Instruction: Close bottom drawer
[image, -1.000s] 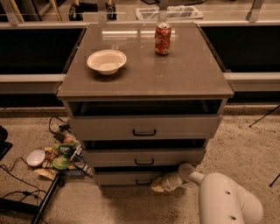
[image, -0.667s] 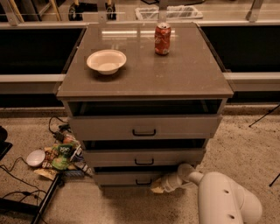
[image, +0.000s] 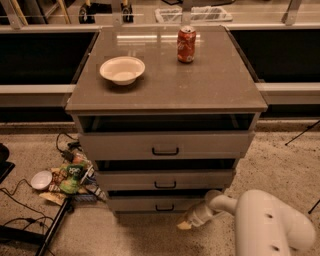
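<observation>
Contact seemed the aim: the tool (image: 191, 218) sat low near the floor, at about five o'clock from the bottom drawer (image: 145, 204). Its tip was angled down and left, toward the floor in front of the panel, probably so the arm (image: 270, 225) could lean in and push the front home. The tool was clenched, but whether it touched the panel could not be told. The bottom drawer, lowest of three in the cabinet, showed a narrow grey-beige front with a small dark handle (image: 164, 207) at its centre. It stood out with a dark gap above it, so it looked not yet shut. At twelve o'clock, on the tabletop (image: 215, 85), a white bowl (image: 122, 70) and a red can (image: 186, 45) stood well apart.
</observation>
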